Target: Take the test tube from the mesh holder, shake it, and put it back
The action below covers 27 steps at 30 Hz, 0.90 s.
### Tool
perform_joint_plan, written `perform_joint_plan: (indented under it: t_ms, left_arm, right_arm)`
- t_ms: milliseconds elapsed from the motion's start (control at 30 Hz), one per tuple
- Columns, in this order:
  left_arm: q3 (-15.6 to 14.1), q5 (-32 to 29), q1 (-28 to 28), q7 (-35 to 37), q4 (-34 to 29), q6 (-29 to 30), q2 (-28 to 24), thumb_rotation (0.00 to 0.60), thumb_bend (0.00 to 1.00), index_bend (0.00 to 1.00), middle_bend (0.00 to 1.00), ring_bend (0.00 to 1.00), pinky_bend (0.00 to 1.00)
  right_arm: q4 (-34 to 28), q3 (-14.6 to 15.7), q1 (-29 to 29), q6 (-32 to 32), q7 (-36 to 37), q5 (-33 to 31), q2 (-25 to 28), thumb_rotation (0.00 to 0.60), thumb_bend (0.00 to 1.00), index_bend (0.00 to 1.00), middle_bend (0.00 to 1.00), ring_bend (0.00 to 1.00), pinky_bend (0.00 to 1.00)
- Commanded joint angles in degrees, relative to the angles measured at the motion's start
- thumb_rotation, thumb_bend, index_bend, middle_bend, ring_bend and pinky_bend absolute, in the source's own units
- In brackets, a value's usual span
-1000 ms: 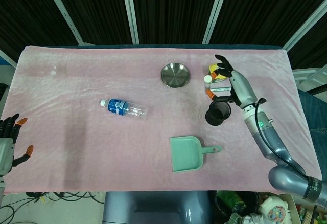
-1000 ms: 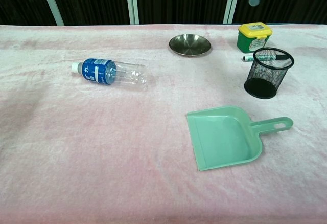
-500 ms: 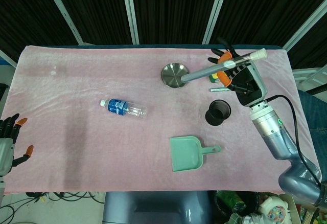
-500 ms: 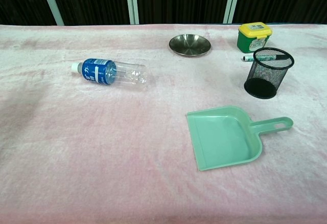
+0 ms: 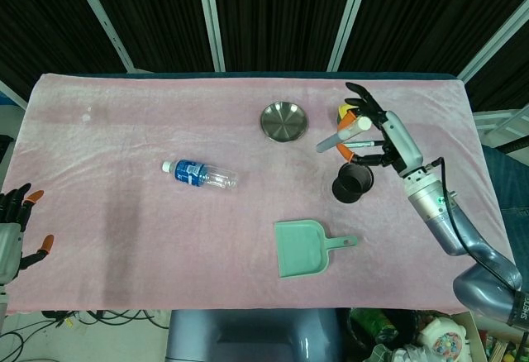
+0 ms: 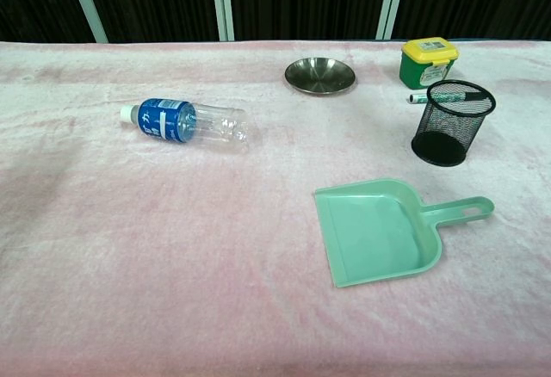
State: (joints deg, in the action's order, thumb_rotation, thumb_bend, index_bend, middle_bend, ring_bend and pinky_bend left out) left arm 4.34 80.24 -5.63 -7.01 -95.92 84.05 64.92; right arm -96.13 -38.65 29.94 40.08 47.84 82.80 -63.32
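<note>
In the head view my right hand (image 5: pixel 378 137) hangs above the table just behind the black mesh holder (image 5: pixel 353 182). It grips the clear test tube (image 5: pixel 335 139), which slants down to the left with its rounded end toward the steel bowl. The holder stands upright and empty, also seen in the chest view as the mesh holder (image 6: pixel 452 123). The chest view shows neither the tube nor either hand. My left hand (image 5: pixel 13 231) rests at the lower left edge, off the cloth, fingers apart and holding nothing.
On the pink cloth lie a steel bowl (image 5: pixel 284 121), a water bottle (image 5: pixel 200 174) on its side and a green dustpan (image 5: pixel 307 247). A green jar with a yellow lid (image 6: pixel 428 61) and a marker (image 6: pixel 419 97) sit behind the holder.
My right hand has dropped from its raised pose near the camera back toward the holder. The tube has swung from lying long across the view to a short leftward slant. The left hand stayed put.
</note>
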Motion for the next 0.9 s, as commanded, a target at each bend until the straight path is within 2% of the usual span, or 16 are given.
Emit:
perform_joint_plan:
  t_ms: [33, 267, 333, 433, 500, 533, 600, 633, 767, 833, 900]
  left_arm:
    - [0.03, -0.06, 0.0, 0.06, 0.0, -0.01, -0.02, 0.6, 0.33, 0.12, 0.02, 0.0, 0.0]
    - [0.04, -0.12, -0.04, -0.06, -0.03, -0.1, -0.03, 0.6, 0.33, 0.12, 0.02, 0.0, 0.0]
    - [0.05, -0.15, -0.02, -0.03, -0.02, -0.08, -0.03, 0.6, 0.33, 0.12, 0.02, 0.0, 0.0]
    - [0.06, -0.15, -0.01, -0.01, -0.07, -0.05, -0.06, 0.6, 0.33, 0.12, 0.02, 0.0, 0.0]
    - [0.05, -0.12, -0.02, 0.03, -0.07, -0.06, -0.07, 0.6, 0.33, 0.12, 0.02, 0.0, 0.0]
    - [0.04, -0.12, -0.02, 0.04, -0.07, -0.09, -0.07, 0.6, 0.33, 0.12, 0.02, 0.0, 0.0]
    - [0.02, -0.12, -0.03, 0.04, -0.07, -0.12, -0.07, 0.6, 0.33, 0.12, 0.02, 0.0, 0.0]
    - [0.02, -0.1, -0.03, 0.05, -0.07, -0.13, -0.07, 0.6, 0.33, 0.12, 0.02, 0.0, 0.0]
    - [0.02, -0.06, -0.04, 0.03, -0.04, -0.1, -0.03, 0.6, 0.33, 0.12, 0.02, 0.0, 0.0]
    - [0.02, -0.03, -0.03, 0.04, -0.03, -0.05, -0.01, 0.6, 0.33, 0.12, 0.02, 0.0, 0.0]
    - [0.01, -0.03, -0.02, 0.06, -0.02, -0.04, -0.01, 0.6, 0.33, 0.12, 0.02, 0.0, 0.0]
  right_arm:
    - [2.46, 7.62, 4.28, 6.54, -42.08, -15.44, -3.9, 0.6, 0.27, 0.62, 0.04, 0.13, 0.16]
    - [1.54, 11.03, 7.42, 13.66, -61.88, -23.55, -6.05, 0.6, 0.27, 0.62, 0.04, 0.13, 0.16]
    - [0.72, 11.33, 7.93, 14.96, -63.58, -24.86, -6.6, 0.6, 0.27, 0.62, 0.04, 0.13, 0.16]
    - [-2.62, 10.23, 7.96, 13.6, -58.83, -27.45, -6.28, 0.6, 0.27, 0.62, 0.04, 0.13, 0.16]
    - [-6.23, 7.82, 7.19, 9.55, -49.12, -28.89, -4.75, 0.6, 0.27, 0.62, 0.04, 0.13, 0.16]
    - [-8.36, 5.81, 6.39, 6.51, -41.83, -29.22, -3.73, 0.6, 0.27, 0.62, 0.04, 0.13, 0.16]
    - [-11.17, 1.39, 4.29, 0.38, -26.97, -27.7, -1.8, 0.6, 0.27, 0.62, 0.04, 0.13, 0.16]
    - [-11.7, -0.09, 3.46, -1.44, -22.2, -26.53, -1.33, 0.6, 0.27, 0.62, 0.04, 0.13, 0.16]
    - [-14.38, -10.27, -2.42, -10.18, 8.62, -17.03, -1.3, 0.6, 0.27, 0.62, 0.04, 0.13, 0.16]
    - [-14.52, -13.55, -4.64, -11.51, 19.78, -11.54, -2.1, 0.6, 0.27, 0.62, 0.04, 0.13, 0.16]
    - [-13.78, -15.31, -6.38, -10.86, 30.85, -4.22, -2.72, 0.6, 0.27, 0.62, 0.04, 0.13, 0.16]
